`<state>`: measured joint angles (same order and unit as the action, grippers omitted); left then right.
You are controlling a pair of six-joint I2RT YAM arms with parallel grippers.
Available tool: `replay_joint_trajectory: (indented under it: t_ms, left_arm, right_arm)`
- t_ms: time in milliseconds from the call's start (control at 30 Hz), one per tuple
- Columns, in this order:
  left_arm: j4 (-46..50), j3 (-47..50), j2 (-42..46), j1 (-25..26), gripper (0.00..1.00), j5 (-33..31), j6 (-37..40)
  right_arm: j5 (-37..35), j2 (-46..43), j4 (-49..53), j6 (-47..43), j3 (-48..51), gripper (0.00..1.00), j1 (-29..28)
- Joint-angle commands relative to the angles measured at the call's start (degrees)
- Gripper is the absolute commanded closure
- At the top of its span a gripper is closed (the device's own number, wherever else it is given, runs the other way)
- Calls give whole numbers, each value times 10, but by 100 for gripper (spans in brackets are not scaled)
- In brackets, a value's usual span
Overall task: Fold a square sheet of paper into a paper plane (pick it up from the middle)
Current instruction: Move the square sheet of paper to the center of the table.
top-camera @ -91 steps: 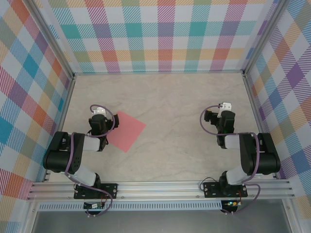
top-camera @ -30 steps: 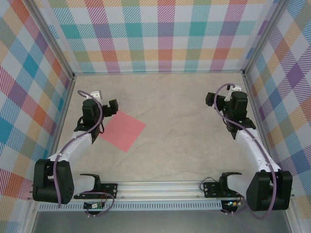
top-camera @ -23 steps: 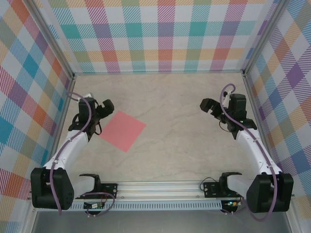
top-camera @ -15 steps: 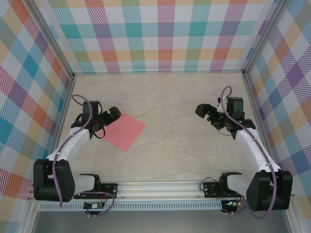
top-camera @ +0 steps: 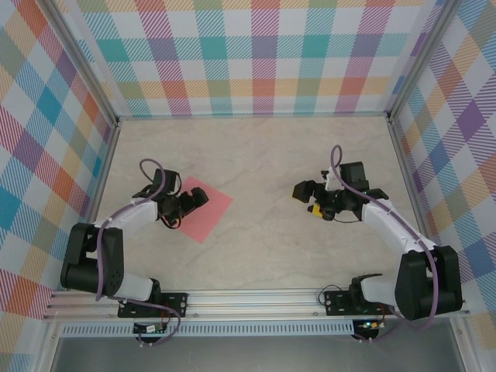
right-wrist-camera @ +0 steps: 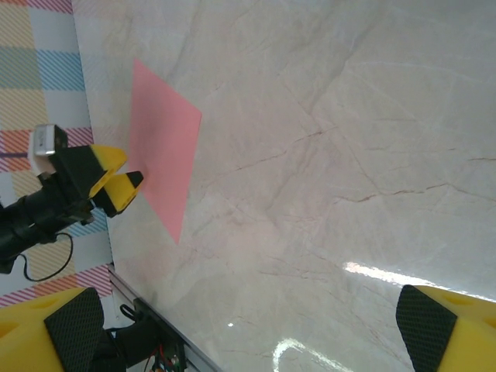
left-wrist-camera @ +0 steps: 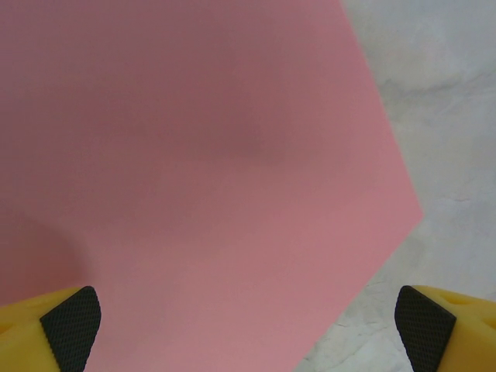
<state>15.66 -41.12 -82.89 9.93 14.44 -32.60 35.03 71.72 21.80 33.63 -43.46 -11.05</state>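
So, nearest: alu rail (top-camera: 256,298) at the table's near edge. Beyond it, L side, the pink paper sheet (top-camera: 211,217) lies flat on the marble table (top-camera: 271,147), unfolded, set diamond-wise. The left gripper (top-camera: 191,201) hangs over its L part, jaws spread wide, holding nothing. Wrist view: one pad (left-wrist-camera: 70,319) over paper, the other past its edge. Further R, the right gripper (top-camera: 305,198) is well apart from the sheet, also spread, empty. Step, I'd say: first pick. Shift the L gripper toward sheet's middle, descend square, pinch a small ridge w/o stray creases.
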Motion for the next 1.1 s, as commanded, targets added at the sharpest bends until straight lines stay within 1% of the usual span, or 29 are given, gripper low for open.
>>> replay_joint_trajectory:
  t_ms: [0,233,300,433,567,700,733,800,900,967,1033,1067]
  left_arm:
    - [19,-10,-14,12,0,-7,-28]
    - [8,37,-5,64,0,-28,-92]
    - [-26,51,-3,84,0,-29,-117]
    - [-35,62,-10,133,0,-44,-161]
    - [-90,73,-30,187,0,-39,-230]
    - [-114,50,-62,236,0,-52,-288]
    - [-105,37,-69,250,0,-59,-304]
    - [-119,23,-72,271,0,-69,-325]
    - [-112,-5,-59,290,0,-84,-338]
    - [-91,-16,-27,293,0,-105,-339]
    - [-42,-23,20,294,0,-151,-332]
    - [-5,-27,50,293,0,-190,-325]
  right_arm:
    - [10,5,12,-12,-24,0,-4]
    - [-1,8,13,-1,-12,0,-11]
    - [-9,8,16,-1,-6,0,-11]
    - [-22,5,19,5,8,0,-11]
    - [-34,-1,36,8,14,0,-11]
    - [-37,-3,45,4,18,0,-11]
    - [-33,-1,44,4,18,0,-10]
    - [-21,5,44,5,15,0,-13]
    - [-19,16,42,10,5,0,-22]
    - [-20,26,35,19,-6,0,-38]
    - [-29,38,30,31,-21,0,-61]
    - [-40,46,26,40,-30,0,-75]
